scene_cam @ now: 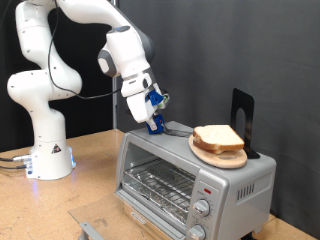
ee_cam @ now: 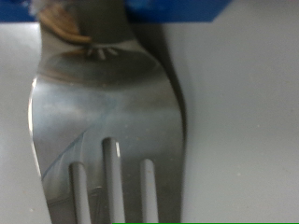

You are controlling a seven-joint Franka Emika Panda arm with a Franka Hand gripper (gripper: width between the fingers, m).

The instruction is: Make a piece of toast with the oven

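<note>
The silver oven (scene_cam: 150, 152) stands at the exterior view's bottom right with its glass door open and a bare wire rack (scene_cam: 160, 182) behind it. My gripper (scene_cam: 156, 124) reaches down to the oven's top, its blue fingers (ee_cam: 177, 9) either side of the neck of a metal fork (ee_cam: 107, 103). The fork's tines rest against the grey top. Bread slices (scene_cam: 218, 136) lie stacked on a round wooden board (scene_cam: 222, 157) on the oven, to the exterior view's right of the gripper. No single piece of toast shows apart from that stack.
A black stand (scene_cam: 243, 118) rises behind the board. Two knobs (scene_cam: 203, 209) and a red light (scene_cam: 205, 187) sit on the oven's front. The arm's white base (scene_cam: 50, 150) stands on the wooden table at the exterior view's left. A grey metal part (scene_cam: 90, 232) lies at the bottom edge.
</note>
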